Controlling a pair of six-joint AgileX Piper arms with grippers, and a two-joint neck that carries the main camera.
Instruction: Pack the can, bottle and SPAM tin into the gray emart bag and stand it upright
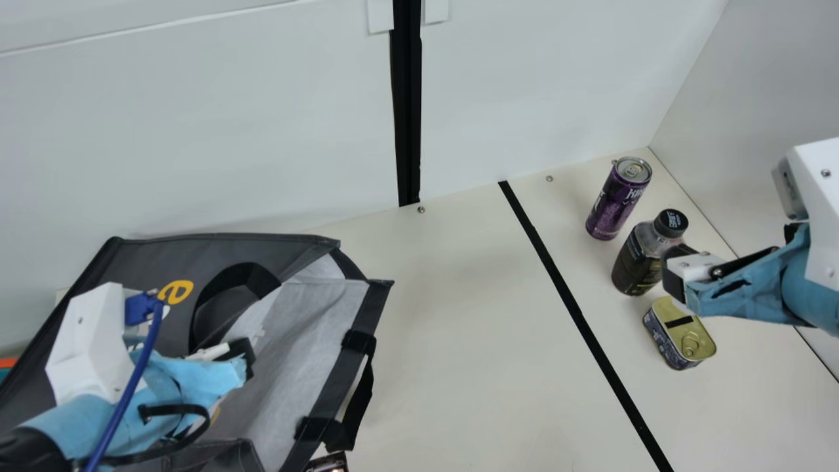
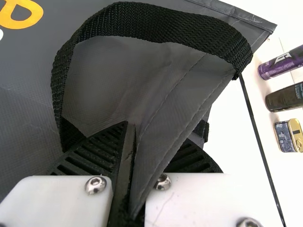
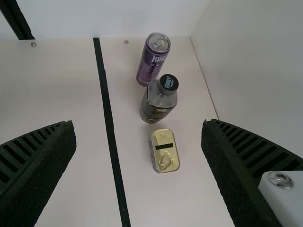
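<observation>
At the left, the gray emart bag [image 1: 141, 262] lay slumped on the table [image 1: 459, 367], its mouth towards the right; the left gripper [image 1: 241, 362] was closed on a fold of its cloth. That cloth looked light and limp, likely to sag if lifted from one point, so the stitched rim or the black webbing handle [image 2: 151, 21] seemed the firmer hold for setting it upright. Well to the right, the can [image 1: 616, 203] stood upright, smooth and probably slippery, thin-walled enough to dent; a moderate squeeze round its middle would suit. Just beside it stood the bottle [image 1: 639, 259], likely heavier if full and slightly springy, best taken round the body below the shoulder. Nearer lay the SPAM tin [image 1: 680, 333], flat, ring-pull up, low and stiff, wanting a deep pinch across its narrow width. The right gripper [image 3: 138, 122] had its jaws wide apart with nothing between them.
</observation>
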